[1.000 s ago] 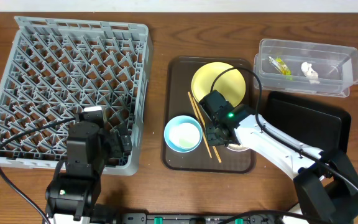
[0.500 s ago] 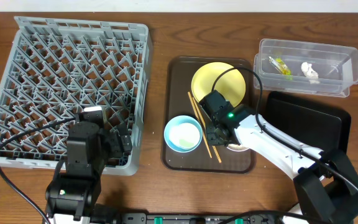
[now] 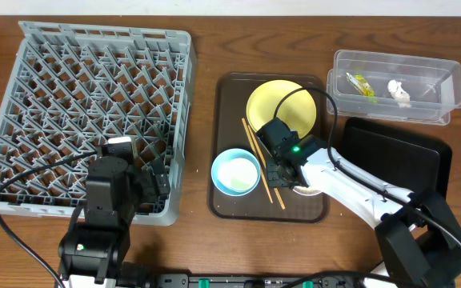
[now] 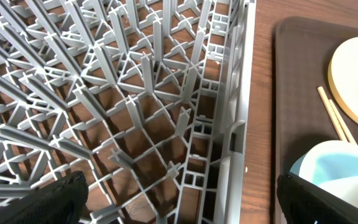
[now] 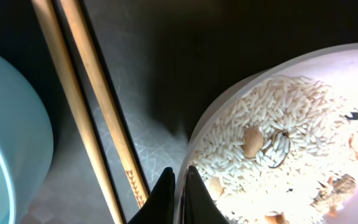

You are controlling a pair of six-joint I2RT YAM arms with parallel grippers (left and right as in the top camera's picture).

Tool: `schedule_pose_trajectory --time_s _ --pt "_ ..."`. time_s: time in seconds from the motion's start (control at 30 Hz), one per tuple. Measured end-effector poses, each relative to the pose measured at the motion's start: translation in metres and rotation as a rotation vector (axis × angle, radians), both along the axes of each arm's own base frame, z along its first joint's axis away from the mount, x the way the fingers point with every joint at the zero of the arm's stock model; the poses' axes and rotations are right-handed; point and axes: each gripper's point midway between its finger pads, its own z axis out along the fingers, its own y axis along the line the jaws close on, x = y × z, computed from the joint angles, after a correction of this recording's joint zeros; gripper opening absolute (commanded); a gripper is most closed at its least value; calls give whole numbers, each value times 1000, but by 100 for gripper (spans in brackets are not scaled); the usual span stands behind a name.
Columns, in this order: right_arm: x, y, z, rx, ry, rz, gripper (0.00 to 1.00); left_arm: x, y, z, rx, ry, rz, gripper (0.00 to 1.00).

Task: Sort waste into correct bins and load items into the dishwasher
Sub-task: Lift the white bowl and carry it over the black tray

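Note:
My right gripper [image 3: 283, 171] [image 5: 179, 182] is shut on the rim of the white bowl [image 5: 328, 68], which holds the rice-like food scraps [image 5: 278, 124]. The bowl [image 3: 309, 190] is mostly hidden under the arm in the overhead view. The chopsticks [image 3: 261, 164] [image 5: 86, 106] lie just left of it, between it and the light blue bowl [image 3: 236, 172] [image 5: 5, 143]. The yellow plate [image 3: 282, 104] lies behind. My left gripper [image 3: 158, 181] [image 4: 179, 199] is open and empty over the front right corner of the grey dish rack [image 3: 86, 104] [image 4: 142, 93].
All the dishes sit on the dark brown serving tray [image 3: 229, 104] [image 4: 297, 74]. The clear tub [image 3: 438, 80] at the back right holds the snack wrapper [image 3: 360, 83] and the paper scrap [image 3: 398, 90]. The black tray [image 3: 398, 156] lies in front of the tub.

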Motion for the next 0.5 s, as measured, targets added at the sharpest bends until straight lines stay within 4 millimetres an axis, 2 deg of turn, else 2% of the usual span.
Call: schedule_pose_trajectory --time_s 0.1,0.23,0.4,0.5 --pt "-1 -1 6 -15 16 21 1 0 0 0 0 0 0 99" --pt "7 6 27 5 18 49 1 0 0 0 0 0 0 99" --pt "31 17 75 113 -49 66 1 0 0 0 0 0 0 99" --pt "45 9 96 168 -76 32 1 0 0 0 0 0 0 99"
